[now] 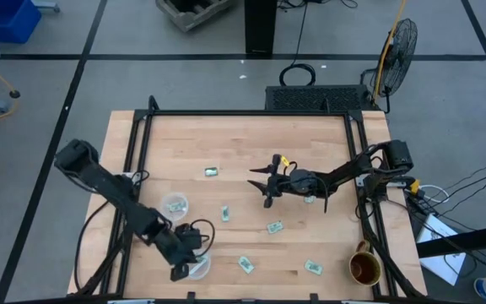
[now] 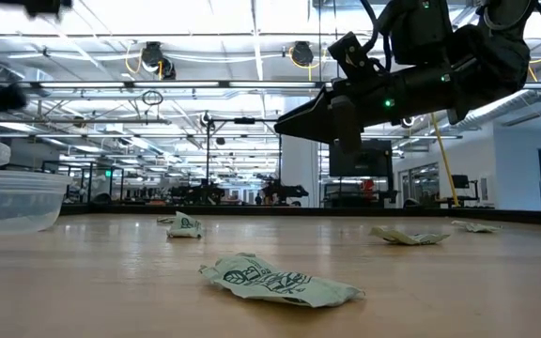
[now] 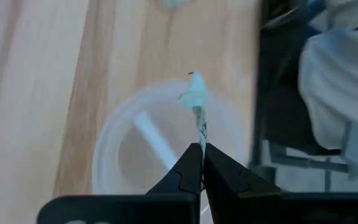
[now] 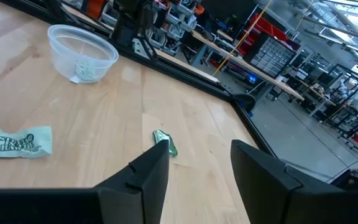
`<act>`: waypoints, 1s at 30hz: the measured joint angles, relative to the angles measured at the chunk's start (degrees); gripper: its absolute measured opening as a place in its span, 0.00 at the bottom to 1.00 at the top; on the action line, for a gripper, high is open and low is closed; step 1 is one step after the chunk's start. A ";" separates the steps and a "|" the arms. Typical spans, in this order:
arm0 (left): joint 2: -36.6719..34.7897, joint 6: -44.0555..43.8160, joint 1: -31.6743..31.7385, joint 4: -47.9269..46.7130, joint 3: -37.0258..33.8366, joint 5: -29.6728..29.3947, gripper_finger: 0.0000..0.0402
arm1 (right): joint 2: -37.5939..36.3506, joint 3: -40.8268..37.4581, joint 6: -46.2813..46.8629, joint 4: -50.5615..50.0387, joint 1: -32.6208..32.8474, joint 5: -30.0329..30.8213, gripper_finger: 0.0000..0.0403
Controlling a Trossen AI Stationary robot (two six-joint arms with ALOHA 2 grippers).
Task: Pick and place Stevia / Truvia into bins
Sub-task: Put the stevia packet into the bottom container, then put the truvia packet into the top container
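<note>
In the left wrist view my left gripper point(image 3: 201, 147) is shut on a pale green and white sachet point(image 3: 196, 102), right above a clear cup point(image 3: 107, 134). From above, this gripper point(image 1: 187, 263) is at the table's near left, by that cup point(image 1: 201, 268). A second clear cup point(image 1: 174, 204) stands farther back; it point(image 4: 82, 53) has a sachet inside. My right gripper point(image 1: 262, 186) hovers open over mid-table, above a crumpled sachet point(image 4: 165, 144). Several more sachets lie flat on the wood point(image 1: 274, 226) point(image 1: 245, 264) point(image 1: 313, 268) point(image 1: 212, 171). My left gripper pinches the sachet by one end point(image 3: 200, 133) between its two fingertips, coming from above and pointing down. The sachet is lifted clear and sticks out past the fingertips edge-on, its free end bent, over the cup's opening.
A brown-gold mug point(image 1: 364, 268) stands at the table's near right corner. A black frame rail point(image 1: 251, 113) runs around the tabletop. Loose sachets point(image 2: 280, 282) point(image 2: 184, 225) lie across the middle. A flat sachet point(image 4: 17, 142) lies to one side of my right gripper.
</note>
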 joint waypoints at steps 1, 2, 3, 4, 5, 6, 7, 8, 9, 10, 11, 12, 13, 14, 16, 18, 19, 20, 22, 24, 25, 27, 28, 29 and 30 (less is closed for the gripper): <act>0.98 -1.78 -0.12 -0.33 -0.04 0.42 0.04 | 0.00 0.00 -0.04 0.01 0.00 0.00 0.41; 1.95 -3.41 -0.10 -0.29 -0.04 1.15 0.04 | 0.00 0.00 -0.08 0.00 0.00 0.00 0.41; 2.70 -4.59 -0.10 -0.12 -0.04 2.19 0.03 | 0.00 0.00 -0.08 0.00 0.00 0.00 0.41; 3.28 -5.56 -0.02 -0.05 -0.04 3.24 0.03 | 0.00 0.00 -0.08 0.02 0.00 0.00 0.41; 3.80 -6.22 0.14 -0.05 -0.04 4.24 0.02 | 0.00 0.00 -0.08 0.14 0.00 0.00 0.41; 4.06 -6.54 0.34 -0.12 -0.04 4.89 0.02 | 0.00 0.00 -0.08 0.17 0.00 0.00 0.41; 4.11 -6.88 0.51 -0.22 -0.04 5.30 0.01 | 0.00 0.00 -0.09 0.17 0.00 0.00 0.41; 4.04 -7.37 0.72 -0.19 -0.04 5.29 0.01 | 0.00 0.00 -0.10 0.16 0.00 0.00 0.41; 3.98 -8.15 1.08 0.01 -0.04 5.29 0.01 | 0.00 0.00 -0.10 0.15 0.00 0.00 0.42; 3.92 -8.82 1.29 0.03 -0.04 5.21 0.02 | 0.00 0.00 -0.10 0.15 0.00 0.00 0.42; 3.76 -9.15 1.45 -0.17 -0.04 5.21 0.04 | 0.00 0.00 -0.10 0.15 0.00 0.00 0.43; 3.58 -9.18 1.58 -0.31 -0.04 5.08 0.06 | 0.00 0.00 -0.10 0.13 0.00 0.00 0.43; 3.50 -9.18 1.77 -0.09 -0.04 5.16 0.08 | 0.00 0.00 -0.10 0.09 0.00 0.00 0.44; 3.50 -9.36 1.91 0.01 -0.04 5.24 0.10 | 0.00 0.00 -0.10 0.09 0.00 0.00 0.44; 3.50 -10.14 2.00 -0.48 -0.04 5.27 0.14 | 0.00 0.00 -0.10 0.10 0.00 0.00 0.45; 3.50 -10.94 2.04 -0.42 -0.04 5.25 0.18 | 0.00 0.00 -0.03 -0.03 0.00 0.00 0.45; 3.50 -10.99 2.05 -0.41 -0.04 5.25 0.19 | 0.00 0.00 0.17 -0.11 0.00 0.00 0.45; 3.50 -10.91 2.03 -0.43 -0.04 5.26 0.21 | 0.00 0.00 0.46 -0.29 0.00 -0.02 0.45; 3.50 -10.58 2.07 -0.24 -0.04 5.31 0.22 | 0.00 0.00 0.96 -0.71 0.00 -0.03 0.45; 3.50 -11.35 2.46 0.46 -0.04 6.20 0.23 | 0.00 0.00 0.53 -0.94 0.01 -0.22 0.45; 3.50 -12.00 2.89 0.94 -0.04 7.00 0.23 | -0.05 0.00 -1.00 -0.93 0.26 -0.20 0.45; 3.50 -13.00 4.23 2.21 -0.04 9.54 0.23 | -0.87 -0.02 -6.26 -1.14 1.46 -0.11 0.45; 3.50 -13.59 5.06 2.76 -0.04 11.40 0.23 | -1.68 -0.02 -8.87 -1.17 2.30 -0.19 0.45; 3.50 -13.96 6.03 3.53 -0.04 13.50 0.23 | -2.73 -0.02 -10.53 -1.25 3.11 -0.26 0.45; 3.50 -14.33 7.09 4.28 -0.04 16.12 0.23 | -3.97 -0.02 -10.93 -1.53 3.79 -0.38 0.45</act>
